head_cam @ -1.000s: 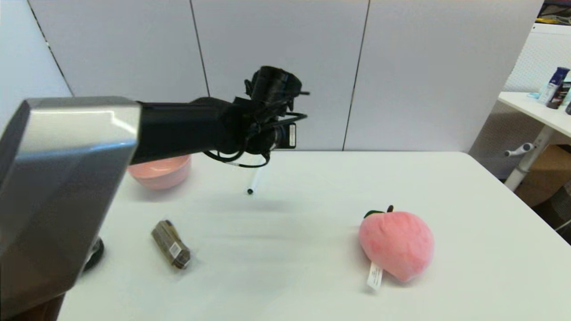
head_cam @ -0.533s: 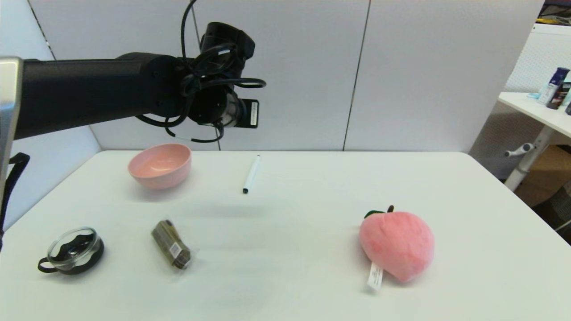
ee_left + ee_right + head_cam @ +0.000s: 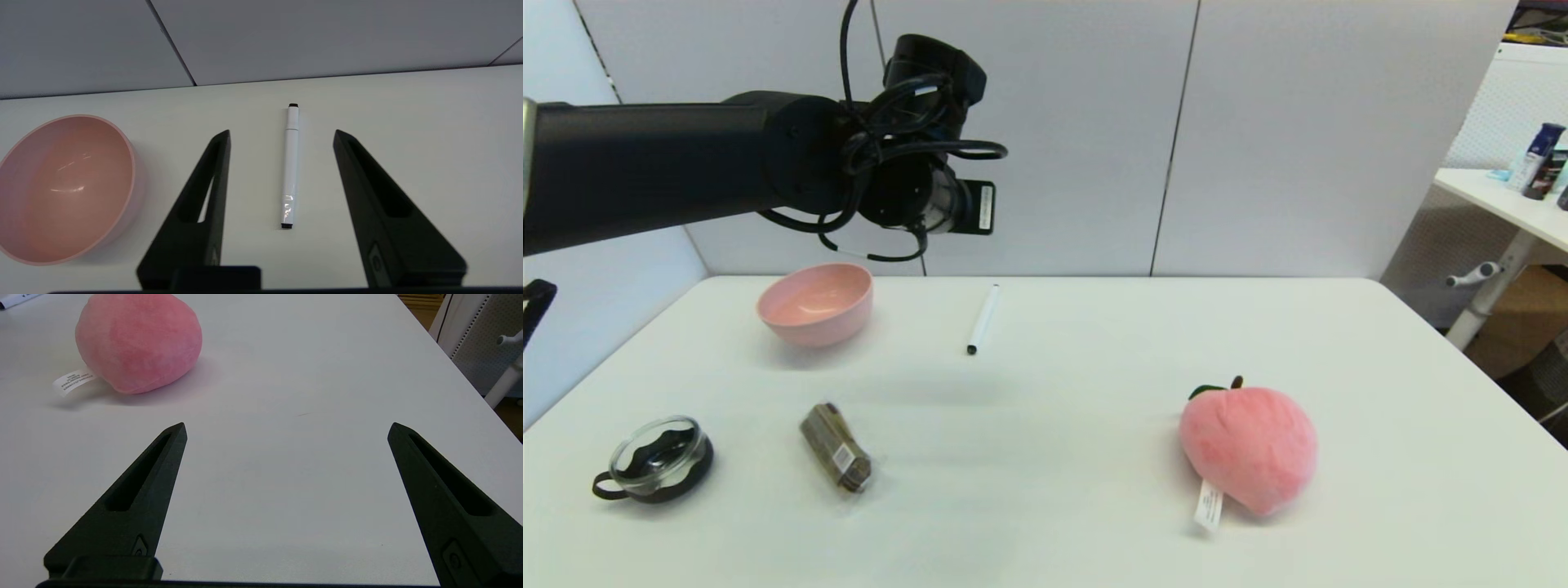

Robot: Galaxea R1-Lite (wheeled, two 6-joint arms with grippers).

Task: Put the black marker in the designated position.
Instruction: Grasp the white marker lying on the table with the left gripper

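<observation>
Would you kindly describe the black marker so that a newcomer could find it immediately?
On the white table, look toward the far edge, just right of the pink bowl. The black marker lies flat there, alone, below the raised left gripper. It is the only slim white stick with black tips.
</observation>
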